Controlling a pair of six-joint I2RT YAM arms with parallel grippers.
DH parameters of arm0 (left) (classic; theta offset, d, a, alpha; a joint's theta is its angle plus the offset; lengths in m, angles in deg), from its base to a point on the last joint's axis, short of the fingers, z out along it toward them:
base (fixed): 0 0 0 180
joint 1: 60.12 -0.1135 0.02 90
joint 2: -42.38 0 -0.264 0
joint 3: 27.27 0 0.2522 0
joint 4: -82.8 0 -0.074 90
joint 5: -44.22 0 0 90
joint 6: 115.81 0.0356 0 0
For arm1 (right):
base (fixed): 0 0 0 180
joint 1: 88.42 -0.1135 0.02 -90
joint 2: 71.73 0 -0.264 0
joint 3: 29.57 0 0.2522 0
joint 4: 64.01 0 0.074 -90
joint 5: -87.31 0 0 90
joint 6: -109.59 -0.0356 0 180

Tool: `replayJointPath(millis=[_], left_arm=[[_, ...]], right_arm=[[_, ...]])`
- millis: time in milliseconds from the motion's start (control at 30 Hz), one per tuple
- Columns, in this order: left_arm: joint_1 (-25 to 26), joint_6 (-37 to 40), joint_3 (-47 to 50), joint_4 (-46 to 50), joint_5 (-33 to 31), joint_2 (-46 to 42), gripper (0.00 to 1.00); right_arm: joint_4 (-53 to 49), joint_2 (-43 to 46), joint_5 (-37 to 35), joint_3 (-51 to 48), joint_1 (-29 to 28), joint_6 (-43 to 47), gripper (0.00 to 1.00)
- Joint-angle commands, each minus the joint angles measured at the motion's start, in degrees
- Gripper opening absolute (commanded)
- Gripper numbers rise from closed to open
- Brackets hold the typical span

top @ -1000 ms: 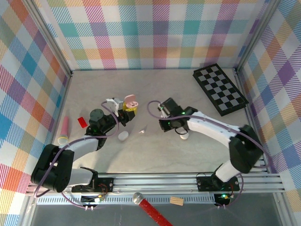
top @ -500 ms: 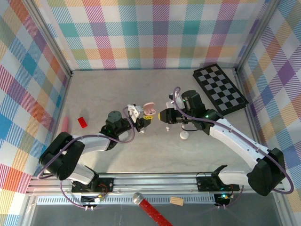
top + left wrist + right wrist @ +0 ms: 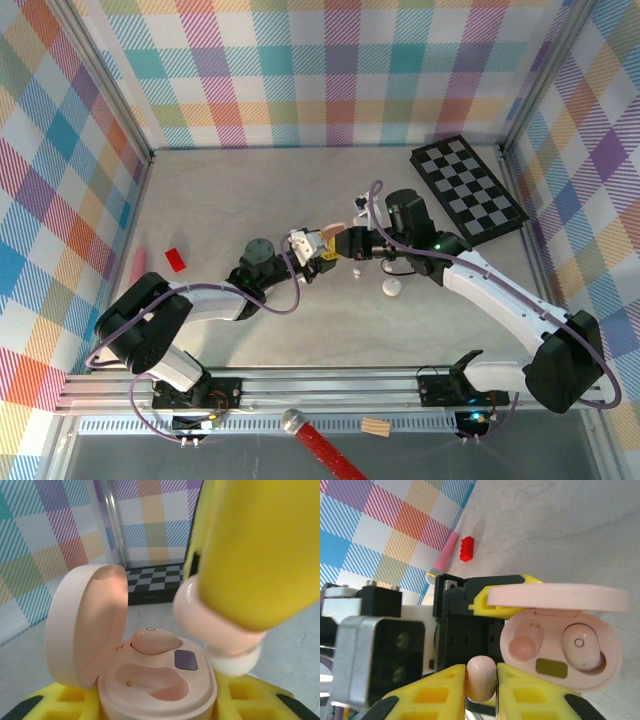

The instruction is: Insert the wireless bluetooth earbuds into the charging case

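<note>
From above, the left gripper [image 3: 320, 250] and the right gripper [image 3: 346, 244] meet nose to nose over the middle of the grey table [image 3: 240, 180], with an open pink charging case [image 3: 328, 236] raised between them. A small white piece [image 3: 391, 288] lies on the table just beside the right arm, a checkerboard [image 3: 468, 188] sits in the far right corner, and a red brick [image 3: 176, 259] and a pink tube [image 3: 137, 265] lie close together at the left. The left wrist camera looks across the case, which sits clamped between that gripper's yellow fingers [image 3: 60, 702]. Its lid [image 3: 82, 625] is swung up and one pink earbud, the seated earbud [image 3: 152, 640], rests in the far socket. The near socket [image 3: 145, 680] stands empty. Just beside the case, a yellow finger [image 3: 255, 550] of the right gripper presses on a second bud, the held earbud [image 3: 215, 625]. In the right wrist view, that gripper's two fingers [image 3: 430, 695] pinch the held earbud [image 3: 481, 677] just short of the case's rim [image 3: 615, 650], opposite the empty socket.
</note>
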Motion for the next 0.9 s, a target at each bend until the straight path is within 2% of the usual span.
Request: replayJointPath(millis=[0, 867], left_arm=[[0.9, 2.0, 0.5, -4.4, 0.5, -0.2, 0.37], [2.0, 3.6, -1.9, -0.6, 1.0, 0.5, 0.38]], right_arm=[[3.5, -0.3, -0.4, -0.9, 0.5, -0.4, 0.2], [6.2, -2.5, -1.7, -3.8, 0.9, -3.2, 0.21]])
